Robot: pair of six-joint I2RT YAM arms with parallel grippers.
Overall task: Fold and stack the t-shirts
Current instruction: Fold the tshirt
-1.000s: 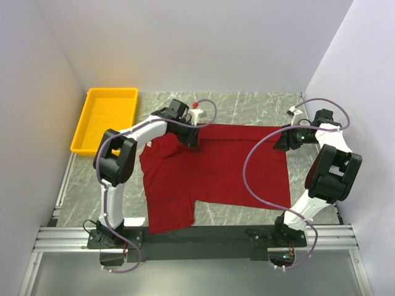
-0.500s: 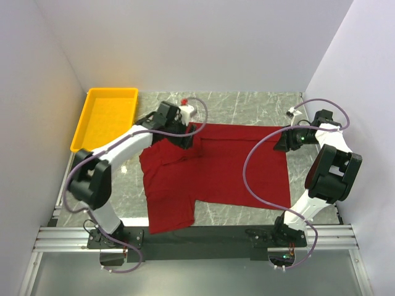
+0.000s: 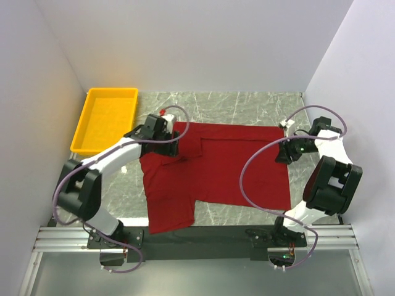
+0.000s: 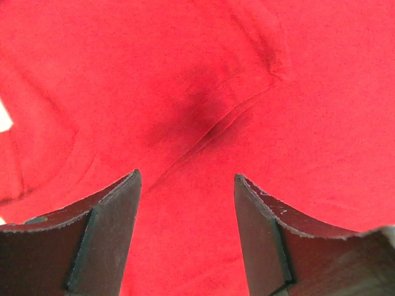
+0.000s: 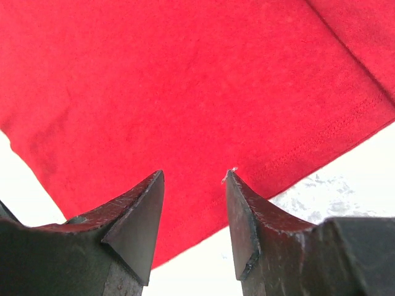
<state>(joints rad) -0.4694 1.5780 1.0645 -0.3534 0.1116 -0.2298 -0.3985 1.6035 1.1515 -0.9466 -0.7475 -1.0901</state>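
Left gripper (image 4: 187,179) open and empty above the far-left sleeve area; right gripper (image 5: 194,176) open, empty, at the far-right hem. T-shirt (image 3: 216,172) lies spread between both arms: judged light, limp, best pinched at hems.

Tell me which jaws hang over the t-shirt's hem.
The right gripper's, over the t-shirt's stitched hem with table showing; the left gripper's hang over creased cloth only.

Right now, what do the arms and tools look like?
Both are alike. The left arm and right arm have white links, bulky black joints and a looping mauve cable each. The left tool and right tool each have two dark wedge-shaped fingers with scuffed edges.
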